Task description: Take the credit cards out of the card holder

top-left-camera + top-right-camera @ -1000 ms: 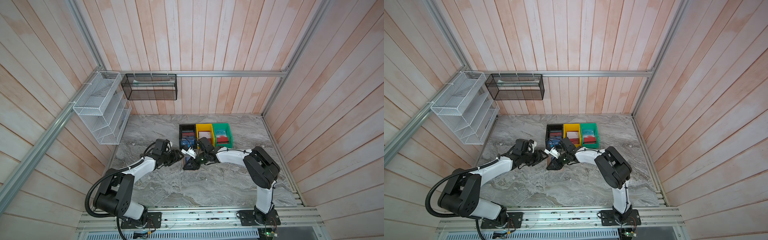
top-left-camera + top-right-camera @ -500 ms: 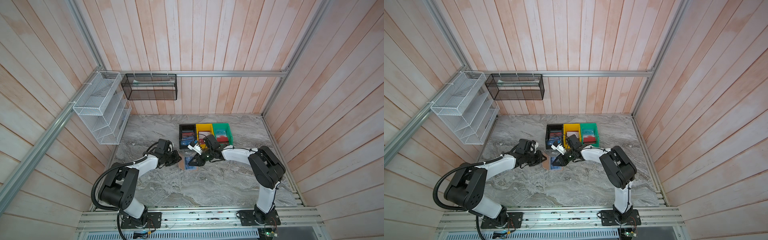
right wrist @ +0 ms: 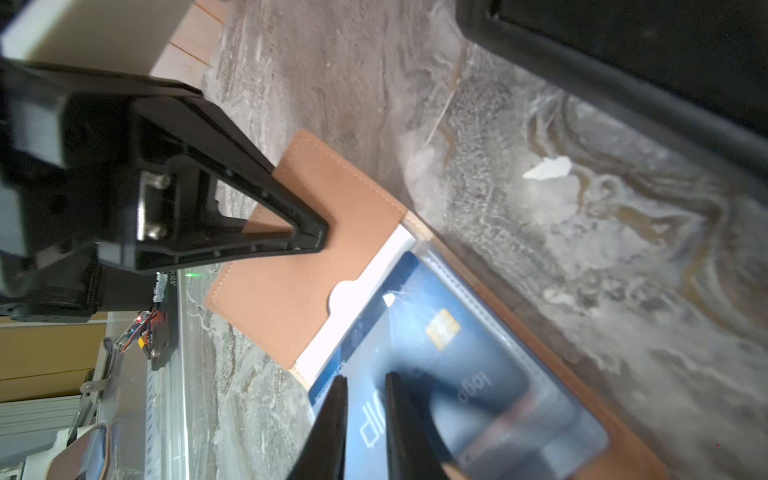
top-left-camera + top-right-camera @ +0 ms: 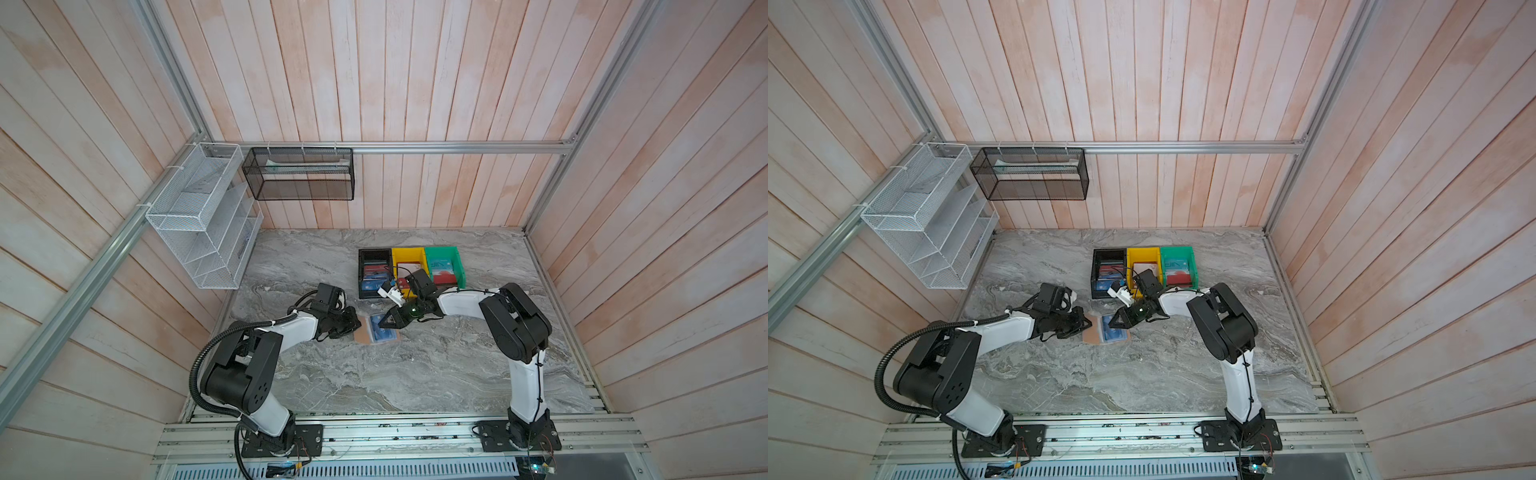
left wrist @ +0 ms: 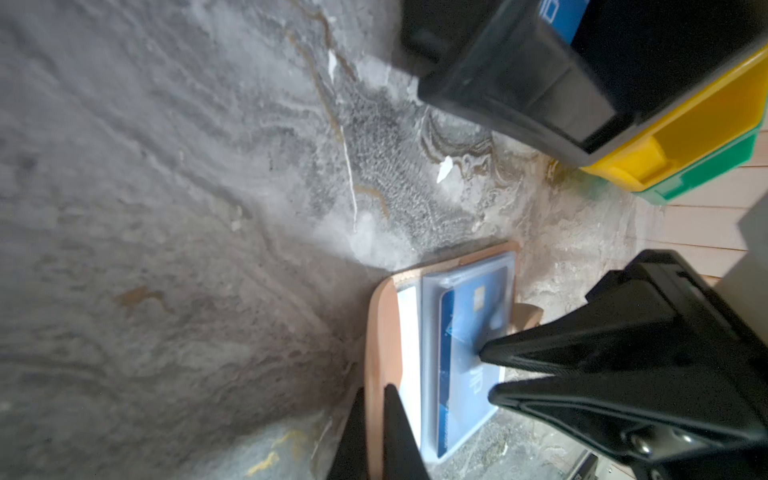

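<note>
Seemingly no card was out yet: the card holder [image 3: 282, 266] lay open on the table [image 4: 374, 374], its blue card [image 3: 399, 328] in the clear sleeve, a white card [image 3: 386, 253] in the tan pocket. The left gripper [image 5: 374, 388] was clamped on the tan cover. The right gripper [image 3: 363, 378] rested its tips on the blue card, but I couldn't tell whether it gripped.

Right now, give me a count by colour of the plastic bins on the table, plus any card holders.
black bin: 1
yellow bin: 1
green bin: 1
card holder: 1
Total: 4
</note>
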Motion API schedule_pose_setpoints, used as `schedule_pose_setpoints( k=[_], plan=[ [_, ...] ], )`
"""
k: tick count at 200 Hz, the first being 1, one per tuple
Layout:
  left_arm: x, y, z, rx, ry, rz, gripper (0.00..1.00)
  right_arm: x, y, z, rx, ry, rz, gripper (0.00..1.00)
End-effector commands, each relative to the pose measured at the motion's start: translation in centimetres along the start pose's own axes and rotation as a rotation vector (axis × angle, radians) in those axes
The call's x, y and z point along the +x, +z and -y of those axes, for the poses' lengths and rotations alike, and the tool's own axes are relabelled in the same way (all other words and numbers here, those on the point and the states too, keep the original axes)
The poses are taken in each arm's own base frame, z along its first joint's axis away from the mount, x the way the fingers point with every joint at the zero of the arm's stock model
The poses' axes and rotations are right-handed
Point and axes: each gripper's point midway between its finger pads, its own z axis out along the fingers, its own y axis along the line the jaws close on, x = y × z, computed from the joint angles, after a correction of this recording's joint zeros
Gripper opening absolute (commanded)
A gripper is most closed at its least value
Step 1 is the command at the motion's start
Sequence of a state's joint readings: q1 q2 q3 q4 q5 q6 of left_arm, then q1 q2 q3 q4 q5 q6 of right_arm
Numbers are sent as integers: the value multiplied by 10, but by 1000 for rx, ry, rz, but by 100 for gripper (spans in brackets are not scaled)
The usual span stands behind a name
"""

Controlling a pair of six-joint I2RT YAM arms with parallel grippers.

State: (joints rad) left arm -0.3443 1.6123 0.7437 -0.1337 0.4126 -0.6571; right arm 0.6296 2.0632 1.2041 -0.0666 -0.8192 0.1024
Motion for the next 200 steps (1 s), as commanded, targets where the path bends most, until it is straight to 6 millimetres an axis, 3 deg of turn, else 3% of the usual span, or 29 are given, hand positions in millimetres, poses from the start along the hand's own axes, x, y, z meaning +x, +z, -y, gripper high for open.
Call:
schedule_pose_setpoints(
  k=[1,46,86,104,167,200],
  plan=[
    [18,7,-31,-104,2,-41,9,11,3,15,56,53,-16,20],
    [29,12,-58,-205,-3,-70,16,37,3,39,131,152,-54,19],
    [34,9,-80,-319,4,-78,38,51,-1,44,154,187,-65,19],
    [30,6,-76,-309,12,-68,44,54,0,44,150,189,-67,19],
    [-4,-25,-28,-220,51,34,45,55,1,43,141,190,-69,19],
    [-8,-31,-31,-262,51,40,27,55,1,42,132,189,-69,19]
  ],
)
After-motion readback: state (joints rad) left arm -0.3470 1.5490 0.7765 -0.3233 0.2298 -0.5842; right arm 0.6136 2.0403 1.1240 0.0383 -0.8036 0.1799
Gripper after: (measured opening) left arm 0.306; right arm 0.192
